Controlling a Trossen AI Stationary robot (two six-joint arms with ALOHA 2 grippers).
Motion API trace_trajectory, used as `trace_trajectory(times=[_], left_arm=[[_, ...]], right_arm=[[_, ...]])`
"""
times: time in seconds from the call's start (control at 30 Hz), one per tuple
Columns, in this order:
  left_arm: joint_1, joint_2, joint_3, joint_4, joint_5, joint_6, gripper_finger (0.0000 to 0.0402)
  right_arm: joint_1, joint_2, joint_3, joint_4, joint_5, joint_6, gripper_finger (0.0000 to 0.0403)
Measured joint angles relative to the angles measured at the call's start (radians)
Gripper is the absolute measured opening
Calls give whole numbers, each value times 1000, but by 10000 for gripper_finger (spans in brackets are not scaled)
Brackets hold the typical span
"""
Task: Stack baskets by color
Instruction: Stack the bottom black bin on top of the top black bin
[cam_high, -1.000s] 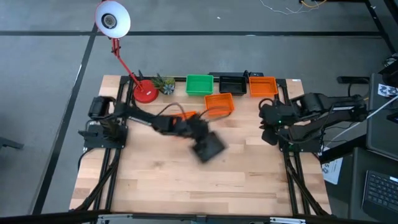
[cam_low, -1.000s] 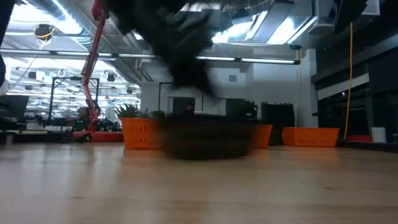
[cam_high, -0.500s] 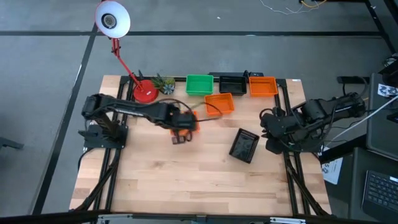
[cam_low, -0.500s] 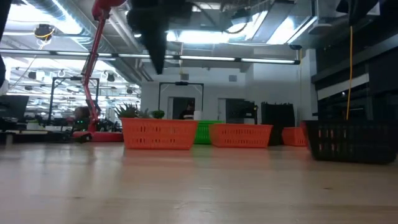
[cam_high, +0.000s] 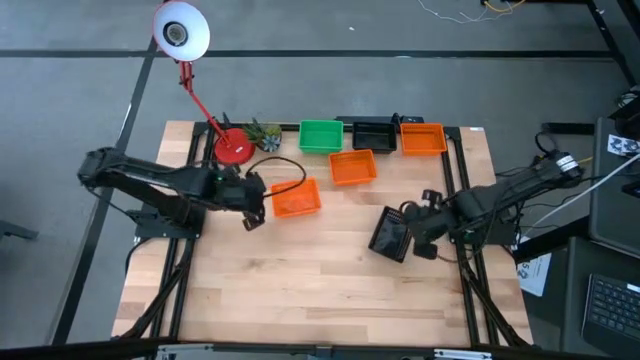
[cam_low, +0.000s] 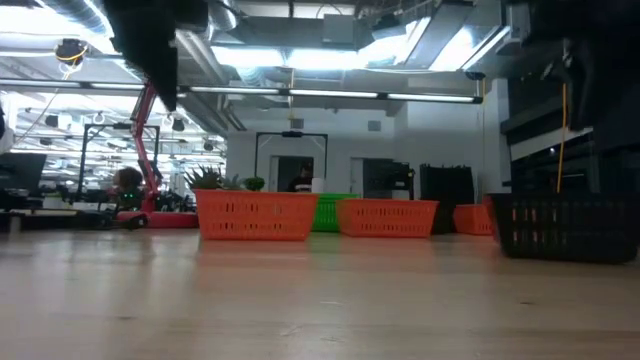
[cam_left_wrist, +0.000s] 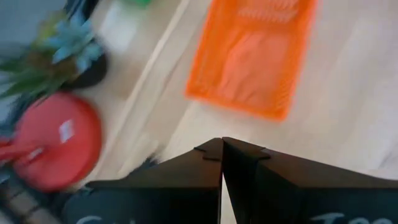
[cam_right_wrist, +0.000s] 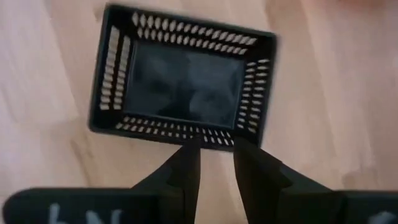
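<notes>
A black basket (cam_high: 390, 234) (cam_right_wrist: 183, 87) lies on its bottom at the table's right middle, turned askew. My right gripper (cam_high: 410, 229) (cam_right_wrist: 217, 149) hovers open over its right-hand wall, fingers pointing down; touching it, I cannot tell. Two orange baskets (cam_high: 296, 200) (cam_high: 352, 167) sit at the middle. A green basket (cam_high: 321, 136), a black basket (cam_high: 373, 133) and an orange basket (cam_high: 422, 138) line the far edge. My left gripper (cam_high: 252, 215) (cam_left_wrist: 222, 146) is shut and empty, raised left of the nearer orange basket (cam_left_wrist: 252, 56).
A lamp with a red base (cam_high: 234, 147) and a small plant (cam_high: 266, 135) stand at the far left. In the low view the orange baskets (cam_low: 255, 215) and the black basket (cam_low: 565, 227) stand across the table. Bare wood fills the near half.
The black basket, at my left gripper a second ago, has slid toward the table's right edge and lies still. My left gripper has drawn back toward the left edge and risen, uncovering the nearer orange basket. My right gripper has come down toward the black basket.
</notes>
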Motion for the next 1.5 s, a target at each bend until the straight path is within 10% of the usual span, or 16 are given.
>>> trace_trajectory(times=[0.17,0.6,1.2,1.5], left_arm=[[-20,-106,-64,69,-3,5,0],[-17,-142,-89,117,-50,0,0],[-58,-142,-89,129,-112,120,0],[-78,-142,-89,129,-112,121,0]], right_arm=[[0,37,-94,116,-170,-256,96],[8,104,24,155,-205,-566,96],[6,104,25,166,-248,-407,150],[11,103,-48,184,-243,-666,200]])
